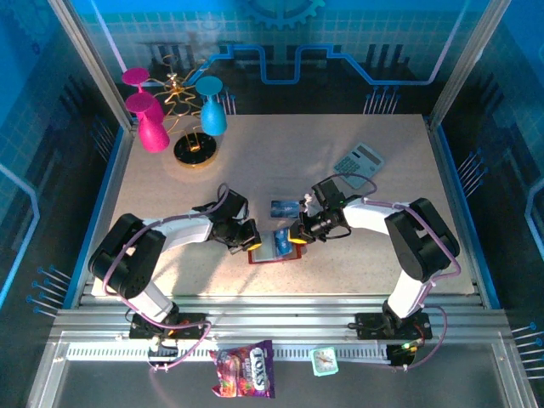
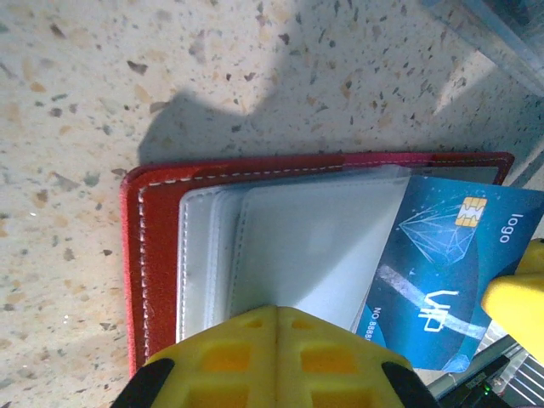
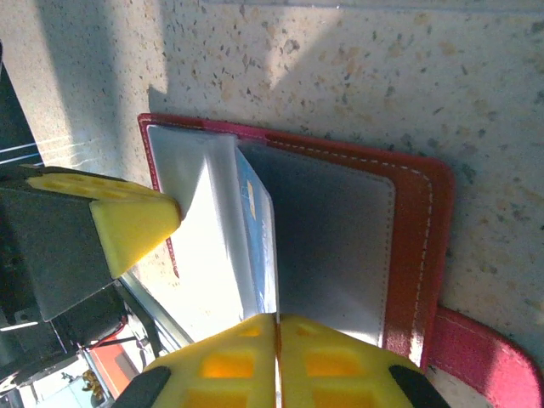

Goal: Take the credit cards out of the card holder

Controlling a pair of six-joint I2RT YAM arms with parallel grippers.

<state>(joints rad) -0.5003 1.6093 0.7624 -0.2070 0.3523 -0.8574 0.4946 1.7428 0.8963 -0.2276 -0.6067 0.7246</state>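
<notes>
Table [image 1: 170, 255]: red holder [image 2: 149, 255] lies open at the near middle, between both arms. Blue card [image 2: 442, 263] sits half out of the grey pocket, sticking out on the right arm's side. A loose card [image 1: 285, 206] lies just behind the holder. Right gripper [image 3: 276, 353] is pinched tight on the blue card's edge. Left gripper [image 2: 274, 340] is closed, empty, tips pressing the pocket. The pull should probably go away from the left gripper.

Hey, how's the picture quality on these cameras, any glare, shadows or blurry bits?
Left wrist view: the blue card is sharp, the left hand close to the lens looks slightly soft, and a shadow darkens the table above the card holder. Right wrist view: glare bleaches the holder's pale pocket. Top external view: blue-tinted walls, the holder small and coarse.
</notes>
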